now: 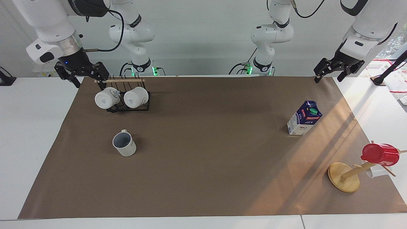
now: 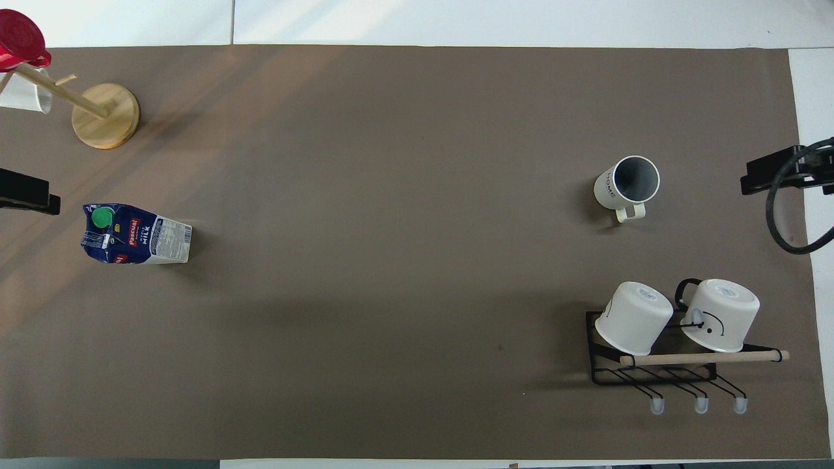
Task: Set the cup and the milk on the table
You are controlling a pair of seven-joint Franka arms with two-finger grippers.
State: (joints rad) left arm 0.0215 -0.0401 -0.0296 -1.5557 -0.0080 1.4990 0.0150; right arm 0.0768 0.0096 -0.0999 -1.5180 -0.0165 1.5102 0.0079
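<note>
Nearest the robots, at the right arm's end of the table (image 1: 203, 190), a black wire rack (image 1: 128, 106) with a wooden bar holds two white mugs (image 1: 122, 98) tipped on their sides, their printed bases facing away from the robots. The right gripper (image 1: 85, 76) hangs in the air farther out than this rack, over the edge of the brown mat (image 2: 391, 195), its jaws spread wide and holding nothing. The left gripper (image 1: 337, 70) hangs by the middle of the mat's edge at the left arm's end, also spread open and empty.

Farther out, the milk (image 1: 304, 118) stands upright on the mat toward the left arm's end, its green cap on top, well apart from both grippers. At about the same distance or slightly farther, toward the right arm's end, the cup (image 1: 124, 143) sits upright on the mat, mouth up, its handle turned toward the robots; it is farther from them than the rack and clear of it.

Farthest out, at the left arm's end, a wooden mug tree (image 1: 345, 176) on a round base carries a red cup (image 1: 380, 154) on one peg, with a white cup (image 2: 26, 96) partly hidden beside it
</note>
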